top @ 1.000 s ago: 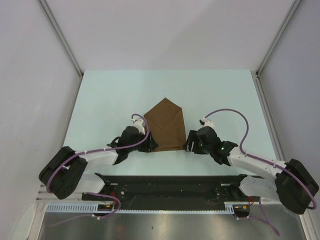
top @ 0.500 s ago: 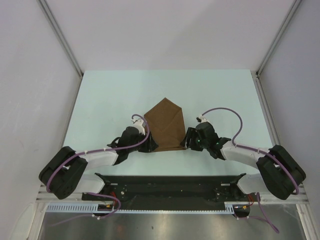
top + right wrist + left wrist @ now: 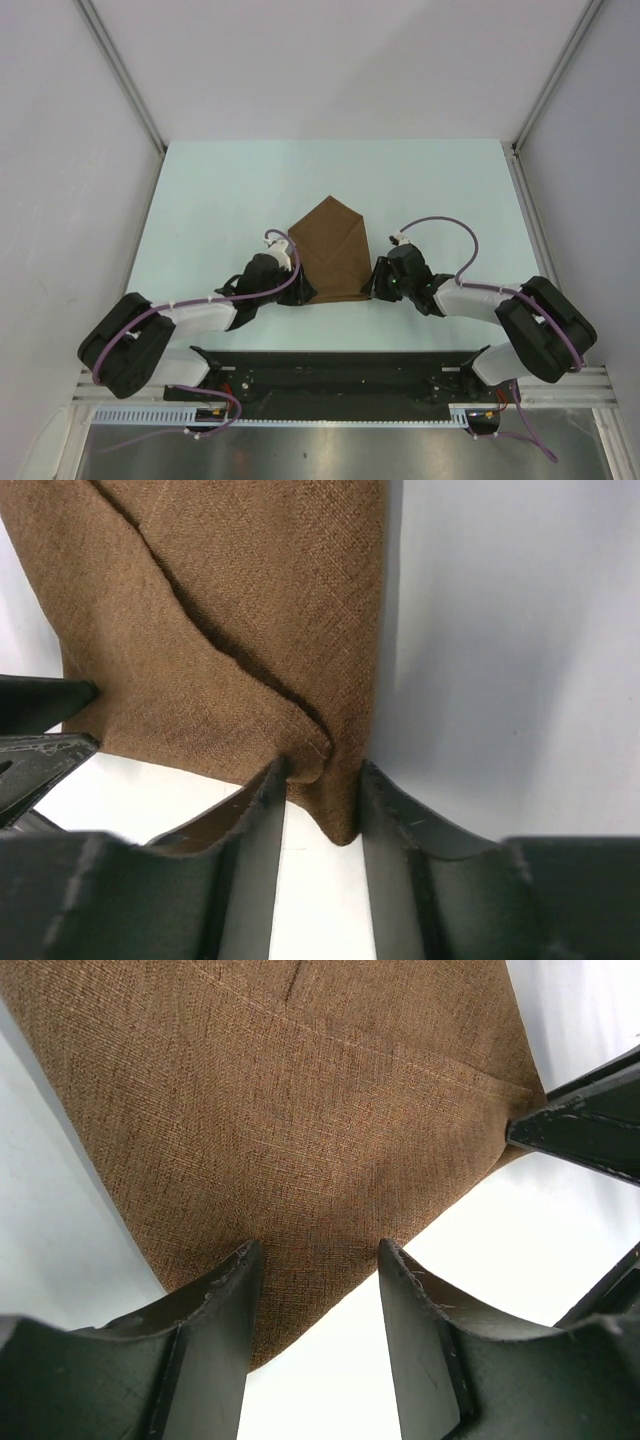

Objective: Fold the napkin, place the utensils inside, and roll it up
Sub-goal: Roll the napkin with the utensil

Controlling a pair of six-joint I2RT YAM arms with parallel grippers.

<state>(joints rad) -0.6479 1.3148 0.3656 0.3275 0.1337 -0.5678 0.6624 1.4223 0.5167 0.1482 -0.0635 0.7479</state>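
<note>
The napkin [image 3: 333, 252] is lying flat in the middle of the table [image 3: 220, 190], folded into a pointed packet. Its tip is aiming at the far side and its straight edge is facing your arms. Both arms are reaching in low, one at each near corner.

Your left fingers [image 3: 296, 293] are sitting at the near left corner. In the left wrist view those fingers [image 3: 215, 1310] are standing apart, straddling the corner, with brown cloth [image 3: 300, 1110] showing in the gap between them. They are not pinching it here. The tips of the other arm are poking in from the right edge of that view, at the opposite corner.

Your right fingers [image 3: 373, 285] are working the near right corner. In the right wrist view they [image 3: 250, 820] are squeezing in on the corner from both sides. The napkin [image 3: 230, 610] is puckering between them, and a diagonal fold line is running down into the pinch. Only a small nub of corner is sticking out on the near side of the fingers. The right-hand edge of the cloth is running straight away from the grip.
</note>
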